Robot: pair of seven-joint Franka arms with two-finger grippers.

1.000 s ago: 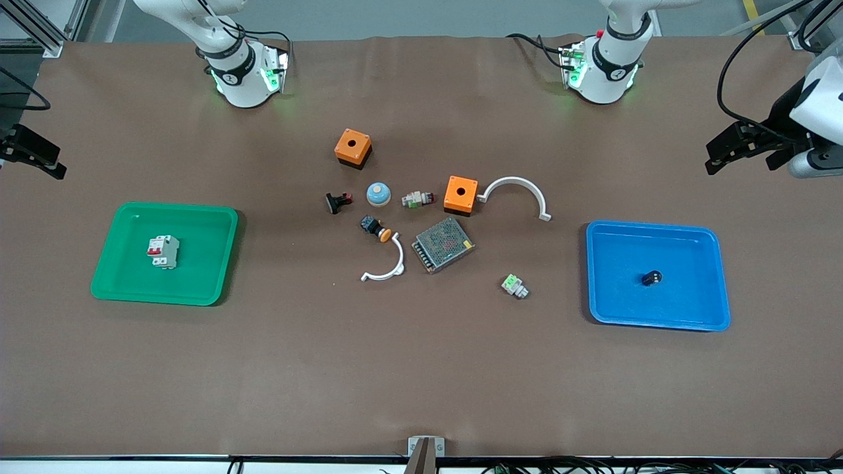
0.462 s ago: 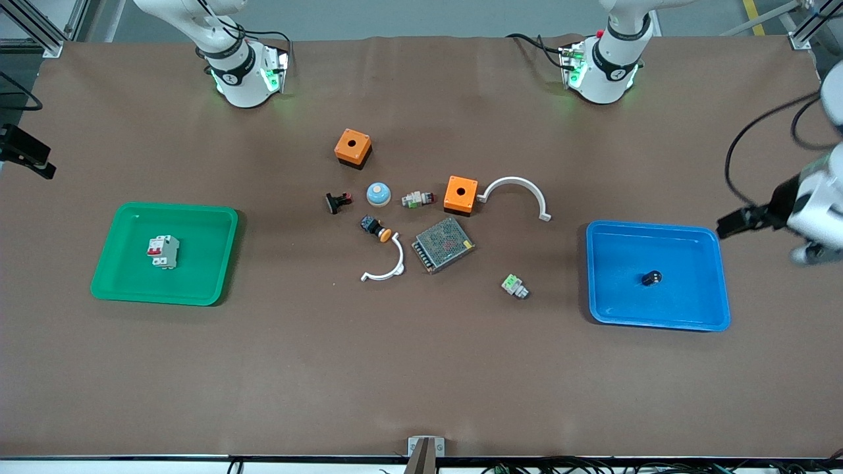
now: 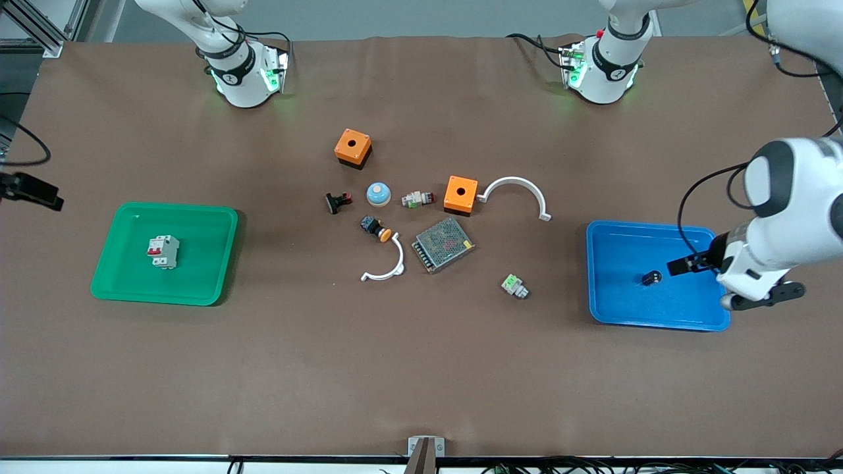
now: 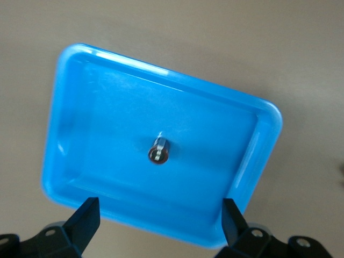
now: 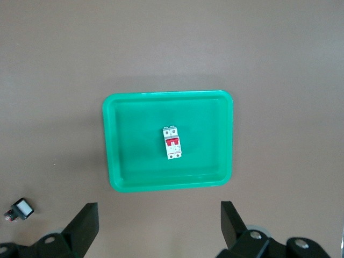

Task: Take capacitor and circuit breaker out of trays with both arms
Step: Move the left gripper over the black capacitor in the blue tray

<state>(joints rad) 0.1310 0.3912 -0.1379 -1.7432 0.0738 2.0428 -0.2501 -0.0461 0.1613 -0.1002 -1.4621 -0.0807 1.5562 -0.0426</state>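
Note:
The capacitor (image 3: pixel 652 278), a tiny dark cylinder, lies in the blue tray (image 3: pixel 625 243) at the left arm's end of the table. In the left wrist view it (image 4: pixel 159 151) lies near the tray's (image 4: pixel 107 107) middle. My left gripper (image 3: pixel 685 265) hangs open and empty over that tray's outer edge (image 4: pixel 158 223). The white-grey breaker (image 3: pixel 163 251) with red levers lies in the green tray (image 3: pixel 197 217) at the right arm's end. The right wrist view shows it (image 5: pixel 172 142) in the tray (image 5: pixel 129 118). My right gripper (image 3: pixel 31 191) is open and empty (image 5: pixel 157 223), up beside the green tray.
A cluster lies mid-table: two orange boxes (image 3: pixel 353 147) (image 3: pixel 460 193), a blue dome (image 3: pixel 378 193), a black clip (image 3: pixel 338 201), an orange-capped push-button (image 3: pixel 375 228), a small white-red switch (image 3: pixel 418 198), two white arcs (image 3: pixel 517 191) (image 3: pixel 385 263), a mesh metal box (image 3: pixel 443 244), a green-faced part (image 3: pixel 514 286).
My left arm has swung in from the table's end to over the blue tray. My right gripper has shifted slightly at the table's edge. Capacitor and breaker have not moved.

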